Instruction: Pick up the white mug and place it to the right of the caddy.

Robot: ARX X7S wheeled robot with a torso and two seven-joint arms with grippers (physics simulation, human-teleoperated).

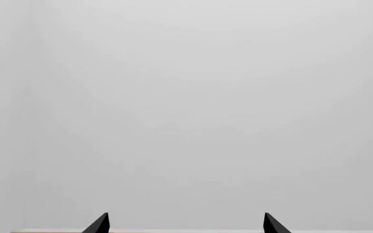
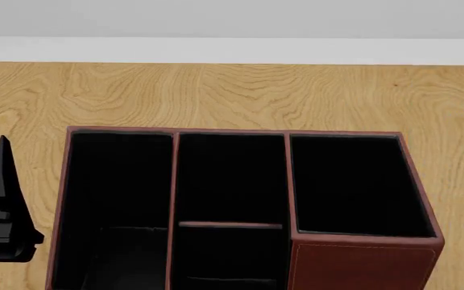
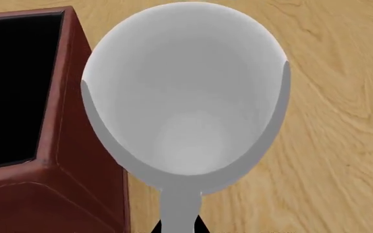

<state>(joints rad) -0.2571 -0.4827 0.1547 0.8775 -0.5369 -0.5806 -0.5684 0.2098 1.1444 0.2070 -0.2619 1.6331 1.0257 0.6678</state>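
**Mug at the caddy's right side, w/ the right arm**

Pale grey wall behind, white strip under it, then a light oak-grain table (image 2: 232,96) filling most of what we see from the head cam.

Biggest thing on it: the caddy (image 2: 361,263), dark red-brown leather look w/ stitched edges and black-lined compartments. We count a long bay on the left, a split middle bay, and a taller section at the right-hand corner.

Next, the white mug (image 3: 186,97). In the right wrist cam it fills the frame: glossy white rim, pale grey inside, mouth facing the cam, its loop handle running down toward the lens. It sits just beside the caddy's taller corner, wood grain on its other side. We can't tell if it rests on the table or hangs above it. In the head cam only a pale sliver shows at the right edge, prob. the same mug.

We judge it's there because that's the target spot, so the job looks near its end.

Right gripper (image 3: 180,227): only dark tips flanking the handle, so prob. pinching it, but we can't tell for sure.

Left gripper (image 1: 185,224): fingers spread apart, nothing between them, pointed at blank wall; parked left of the caddy, out of the way.
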